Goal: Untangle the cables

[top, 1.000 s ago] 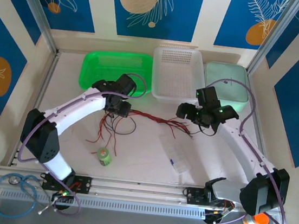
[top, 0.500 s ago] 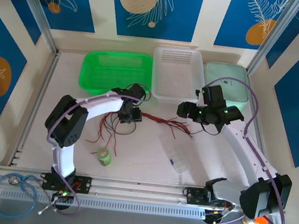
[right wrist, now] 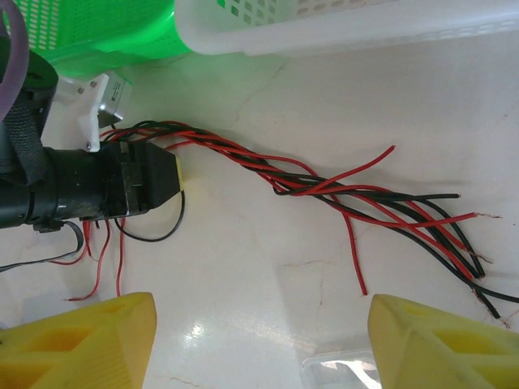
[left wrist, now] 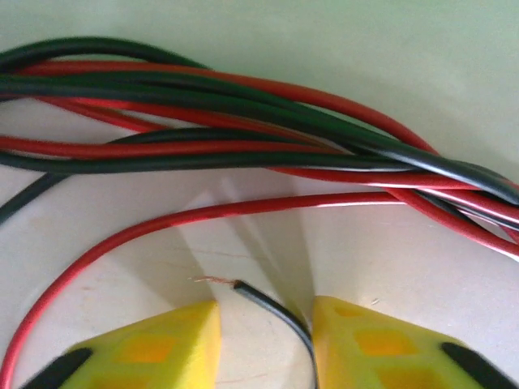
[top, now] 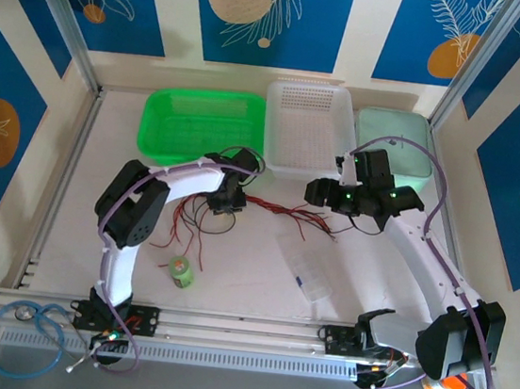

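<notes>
The cables (top: 282, 207), a twisted bundle of thin red and black wires, lie on the white table between my two arms. In the left wrist view the bundle (left wrist: 243, 138) runs across the top. My left gripper (left wrist: 266, 312) is down at the bundle's left end (top: 229, 200). Its yellow jaws stand a little apart, and the bare-tipped end of one black cable (left wrist: 263, 300) lies between them, close to the right finger (left wrist: 357, 340). My right gripper (right wrist: 261, 312) hovers open just behind and above the bundle's loose ends (right wrist: 405, 215), holding nothing.
A green basket (top: 202, 126), a white perforated basket (top: 309, 129) and a pale green lidded box (top: 391, 144) line the back. A clear plastic case (top: 306, 267) and a small green bottle (top: 181, 271) lie in front. A light-blue hose (top: 26, 322) coils at the near left.
My left arm has folded and carried its gripper rightward along the bundle, and its jaws have narrowed around the black cable end. My right gripper has barely moved and has closed slightly.
</notes>
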`<action>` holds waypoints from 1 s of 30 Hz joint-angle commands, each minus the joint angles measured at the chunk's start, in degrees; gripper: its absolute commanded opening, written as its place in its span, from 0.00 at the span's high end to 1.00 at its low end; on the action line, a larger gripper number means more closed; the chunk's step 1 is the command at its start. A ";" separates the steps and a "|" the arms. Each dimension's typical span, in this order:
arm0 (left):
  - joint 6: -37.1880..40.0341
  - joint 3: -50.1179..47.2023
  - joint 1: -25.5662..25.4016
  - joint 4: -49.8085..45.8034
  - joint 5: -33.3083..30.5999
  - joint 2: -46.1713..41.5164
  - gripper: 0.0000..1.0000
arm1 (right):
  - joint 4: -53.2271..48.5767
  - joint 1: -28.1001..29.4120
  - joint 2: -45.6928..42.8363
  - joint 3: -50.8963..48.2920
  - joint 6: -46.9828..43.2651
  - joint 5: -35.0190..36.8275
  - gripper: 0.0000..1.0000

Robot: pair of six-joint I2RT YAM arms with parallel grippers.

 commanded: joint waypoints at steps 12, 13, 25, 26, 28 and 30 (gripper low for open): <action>8.75 7.99 -2.91 -3.64 -4.21 -3.85 1.00 | 2.20 -0.80 -1.79 -3.02 -2.60 -8.66 0.33; 10.62 9.91 -3.02 -4.89 -3.97 -5.13 1.00 | 3.48 -0.31 -2.07 -3.80 -2.61 -9.62 0.31; 26.71 33.90 -2.41 -21.15 -0.59 -10.35 1.00 | 35.93 11.61 -11.65 -24.63 -19.18 -8.16 0.22; 27.31 35.26 -2.32 -21.56 -0.48 -10.30 1.00 | 39.95 12.69 -12.83 -26.90 -21.84 -9.20 0.22; 28.60 37.91 -2.11 -22.08 0.12 -10.35 1.00 | 49.80 15.34 -14.11 -31.23 -26.13 -9.09 0.20; 29.37 40.13 -2.05 -22.38 0.63 -10.13 1.00 | 55.11 16.74 -12.54 -32.20 -29.05 -9.63 0.20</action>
